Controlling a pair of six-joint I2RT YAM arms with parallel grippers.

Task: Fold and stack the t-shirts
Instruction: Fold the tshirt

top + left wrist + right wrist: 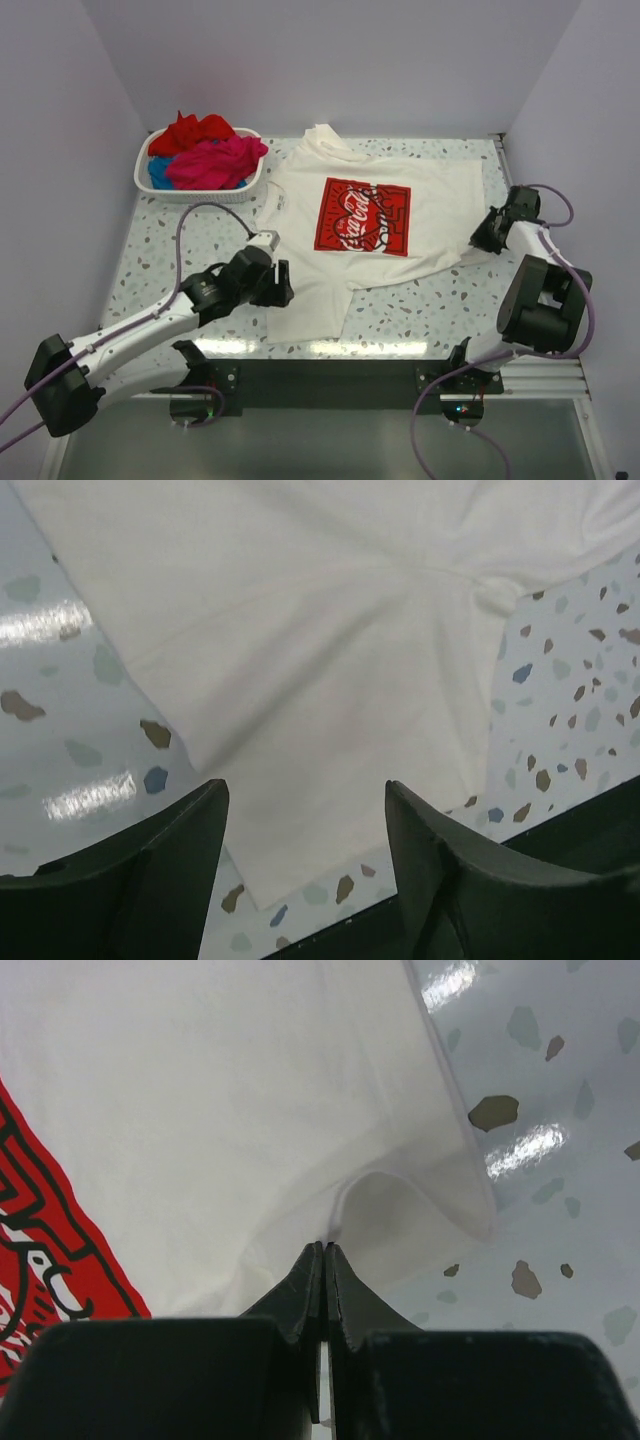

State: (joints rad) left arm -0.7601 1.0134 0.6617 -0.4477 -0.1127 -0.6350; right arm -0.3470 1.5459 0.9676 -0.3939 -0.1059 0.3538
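I'm seeing the white t-shirt [400,200] lying spread across the middle of the table [420,310], its red print [362,216] facing up and a rumpled flap trailing toward the lower left of the top view. No fold is showing in it yet, and nothing is stacked.

The red tee [195,130], the magenta tee [215,165] and the blue tee [158,172] are sitting bunched in the basket [200,193] at the upper left, so I'm judging the job as barely begun: one shirt laid out, all of them waiting to be folded.

The left gripper [305,800] is hovering over that lower-left flap with its jaws wide apart, holding nothing.

The right gripper [325,1250] is working at the shirt's right edge. Its jaws are pressed together with a small ridge of white cloth rising at the tips. It is probably pinching that ridge, though the wrist view is hiding the contact itself.
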